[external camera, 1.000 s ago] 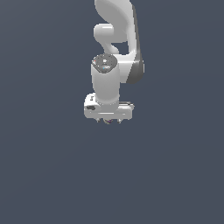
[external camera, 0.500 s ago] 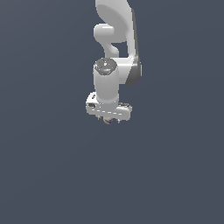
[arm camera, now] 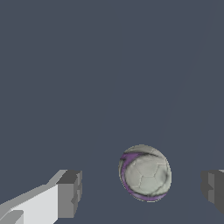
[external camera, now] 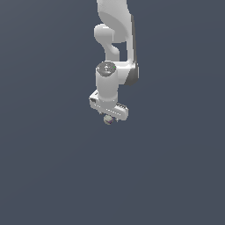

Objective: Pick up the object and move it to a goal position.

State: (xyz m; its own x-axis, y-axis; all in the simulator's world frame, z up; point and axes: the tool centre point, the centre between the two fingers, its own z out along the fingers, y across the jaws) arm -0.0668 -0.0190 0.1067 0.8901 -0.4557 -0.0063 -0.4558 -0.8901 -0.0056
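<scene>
Now my tool (arm camera: 140,188) is spread wide w/ ball (arm camera: 145,173) roughly centred between its fingers; closing should grip it.

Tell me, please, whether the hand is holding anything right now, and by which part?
Nothing is held. The hand is open, and the ball sits between its fingers with clear gaps on both sides.

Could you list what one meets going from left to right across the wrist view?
One gripper finger → the ball in the gap, touching neither → the other finger.
</scene>
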